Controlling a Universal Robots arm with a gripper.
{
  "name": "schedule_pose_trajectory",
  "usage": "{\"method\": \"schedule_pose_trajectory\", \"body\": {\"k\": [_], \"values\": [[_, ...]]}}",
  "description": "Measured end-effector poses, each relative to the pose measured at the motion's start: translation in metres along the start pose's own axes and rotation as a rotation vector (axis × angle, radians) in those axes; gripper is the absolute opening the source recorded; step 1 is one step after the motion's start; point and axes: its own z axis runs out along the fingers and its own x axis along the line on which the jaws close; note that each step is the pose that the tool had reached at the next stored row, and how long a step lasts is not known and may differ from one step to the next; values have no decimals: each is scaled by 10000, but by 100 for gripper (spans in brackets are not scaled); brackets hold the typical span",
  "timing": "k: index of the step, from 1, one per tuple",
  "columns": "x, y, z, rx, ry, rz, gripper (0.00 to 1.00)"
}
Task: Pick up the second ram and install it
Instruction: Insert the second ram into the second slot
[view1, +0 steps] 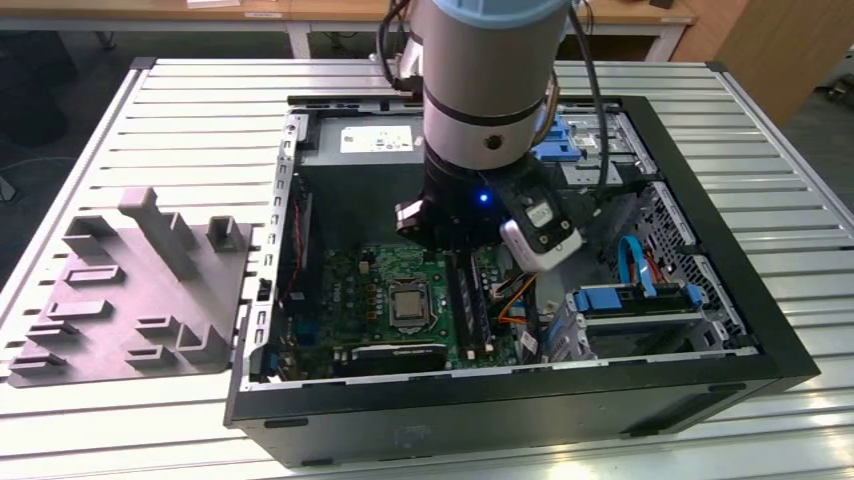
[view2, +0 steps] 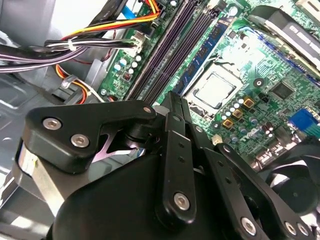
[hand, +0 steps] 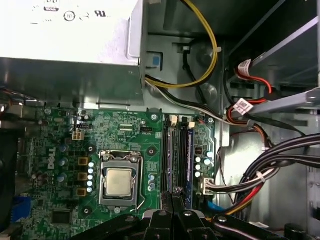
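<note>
**Second ram in the slot bank, end effector narrow above it**

Second ram (view2: 205, 55) (hand: 189, 155) appears to be the thin stick with a row of small chips standing upright in the bank of memory slots (hand: 176, 155). It sits between the processor socket (hand: 119, 181) and the bundled cables (hand: 280, 165). Whether it is fully seated cannot be told.

The end effector (view2: 172, 100) (hand: 173, 195) is down inside the open computer case (view1: 534, 400), over the green motherboard (view1: 360, 290). Its fingers are drawn narrow, with the tips almost meeting. In both wrist views the tips line up with one end of the slot bank, just beside the stick. Whether they touch it, or whether anything thin is pinched between them, cannot be told.

The grey power supply (view1: 360, 140) lies at the far end of the case, beyond the slots.

In the exterior view the arm's wrist covers the middle of the case. The purple-grey tray (view1: 134, 290) with upright blocks rests on the slatted metal tabletop (view1: 200, 110), well apart on the exterior view's left.
</note>
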Motion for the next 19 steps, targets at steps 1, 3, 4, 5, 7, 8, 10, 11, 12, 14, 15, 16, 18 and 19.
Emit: {"method": "schedule_pose_trajectory", "body": {"k": [1,3,4,5,7,8,10,11,12,14,15,16,18,19], "values": [[1,-2,18,4,4,0,11],[2,-5,52,30,8,-2,11],[3,-6,70,38,8,-1,11],[4,-8,88,41,6,10,11],[6,-11,123,45,-2,100,11],[7,-12,137,49,-7,168,11],[7,-14,163,58,-19,312,11],[8,-15,173,62,-25,377,11],[8,-16,180,64,-28,411,11],[9,-16,191,65,-29,420,11],[5,-17,200,64,-29,422,11],[-2,-18,210,64,-29,421,11],[-12,-20,230,62,-28,405,11],[-11,-20,233,65,-27,406,11]]}}
